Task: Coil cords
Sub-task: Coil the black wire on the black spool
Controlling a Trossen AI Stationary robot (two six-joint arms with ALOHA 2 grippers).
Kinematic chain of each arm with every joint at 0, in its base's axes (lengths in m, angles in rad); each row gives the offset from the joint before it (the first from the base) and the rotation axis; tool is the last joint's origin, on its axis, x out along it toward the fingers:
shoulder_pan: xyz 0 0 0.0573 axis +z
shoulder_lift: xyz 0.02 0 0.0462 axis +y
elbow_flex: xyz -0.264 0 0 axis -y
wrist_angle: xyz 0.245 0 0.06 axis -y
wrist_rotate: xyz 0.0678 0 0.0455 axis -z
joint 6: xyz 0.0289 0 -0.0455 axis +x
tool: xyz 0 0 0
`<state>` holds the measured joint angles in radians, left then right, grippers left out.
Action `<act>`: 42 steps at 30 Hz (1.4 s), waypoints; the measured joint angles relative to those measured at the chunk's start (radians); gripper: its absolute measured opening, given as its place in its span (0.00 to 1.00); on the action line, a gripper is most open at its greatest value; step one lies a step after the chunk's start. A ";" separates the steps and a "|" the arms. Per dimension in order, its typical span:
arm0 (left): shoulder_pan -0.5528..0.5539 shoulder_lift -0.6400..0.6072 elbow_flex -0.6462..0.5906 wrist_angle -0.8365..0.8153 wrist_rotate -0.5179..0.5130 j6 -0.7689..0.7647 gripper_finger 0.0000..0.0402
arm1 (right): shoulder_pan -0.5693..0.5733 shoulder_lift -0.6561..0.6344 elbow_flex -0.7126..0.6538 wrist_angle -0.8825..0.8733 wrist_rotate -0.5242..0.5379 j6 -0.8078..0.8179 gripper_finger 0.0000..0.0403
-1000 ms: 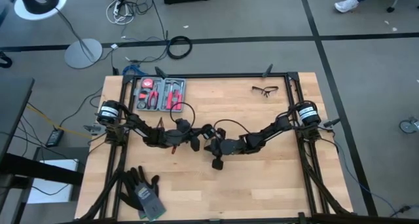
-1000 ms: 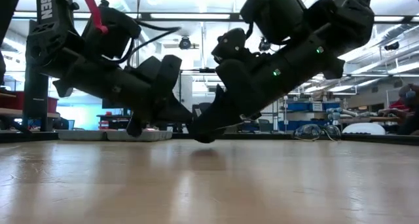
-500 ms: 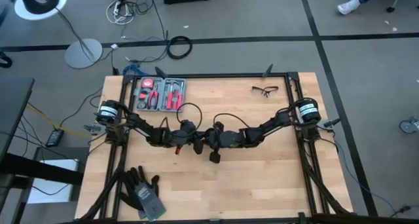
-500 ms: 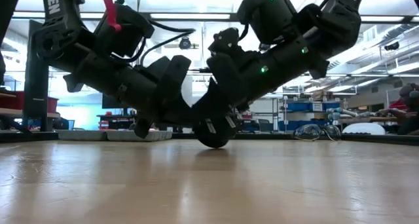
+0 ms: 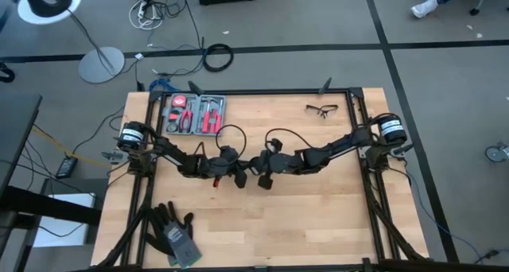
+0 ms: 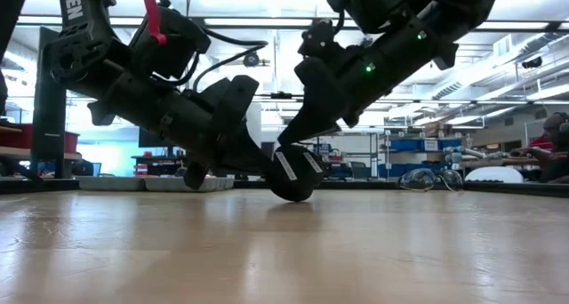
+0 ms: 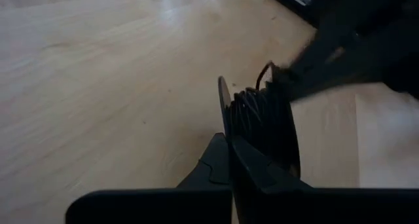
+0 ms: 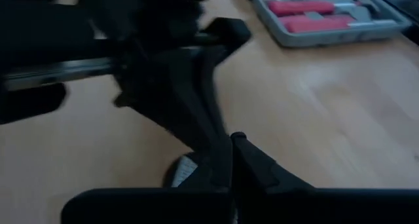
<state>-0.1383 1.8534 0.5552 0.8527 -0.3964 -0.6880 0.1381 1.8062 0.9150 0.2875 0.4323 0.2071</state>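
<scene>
The cord is wound in several turns around its round black puck (image 7: 262, 122), which stands on edge at the table's middle (image 6: 293, 172), low over the wood. My left gripper (image 5: 241, 176) reaches in from the table's left, shut at the puck's rim. My right gripper (image 5: 262, 175) comes from the right and above, shut just over the puck (image 6: 300, 140). A short loop of cord (image 7: 264, 71) rises from the winding to the right gripper's blurred fingers. My left gripper pinches the puck's thin rim (image 7: 222, 112) between its two fingers, slanting down from the table's left. The puck stands on edge beyond the fingertips, its lowest part at or just above the table. My right gripper is shut where the cord's loose loop (image 7: 268, 68) ends, slanting down from the right. Blur and its own fingers hide the place of contact, so I cannot tell how the cord lies between them.
A grey tray of red-handled tools (image 5: 195, 114) lies at the far left, safety glasses (image 5: 321, 109) at the far right, and dark gloves (image 5: 173, 232) at the near left corner. The rest of the near half of the wooden top (image 5: 318, 224) is bare.
My right gripper has risen and gone toward the table's far edge, tipping less steeply. The puck has turned so that its labelled rim now faces the low camera. My left gripper stays at the puck with its wrist tipped a little.
</scene>
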 joint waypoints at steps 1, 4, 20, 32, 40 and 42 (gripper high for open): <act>0.000 0.000 0.000 0.000 0.001 0.000 0.00 | -0.002 -0.004 0.000 -0.011 0.010 0.008 0.00; 0.000 0.000 -0.001 0.000 0.008 -0.001 0.00 | -0.003 -0.008 0.000 -0.024 0.027 0.009 0.00; -0.003 0.001 -0.003 0.008 0.042 0.003 0.00 | 0.004 -0.006 -0.002 -0.283 0.079 0.193 0.00; -0.002 0.002 -0.002 0.009 0.027 -0.002 0.00 | 0.080 -0.006 -0.002 -0.339 0.039 0.227 0.00; -0.002 0.002 -0.003 0.020 0.017 -0.023 0.00 | 0.091 -0.006 -0.002 -0.333 -0.002 0.218 0.00; -0.002 0.002 -0.003 0.020 0.016 -0.023 0.00 | 0.089 -0.006 -0.002 -0.333 -0.003 0.218 0.00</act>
<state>-0.1402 1.8557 0.5526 0.8730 -0.3801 -0.7109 0.2275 1.8004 0.9127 -0.0460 0.4297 0.4252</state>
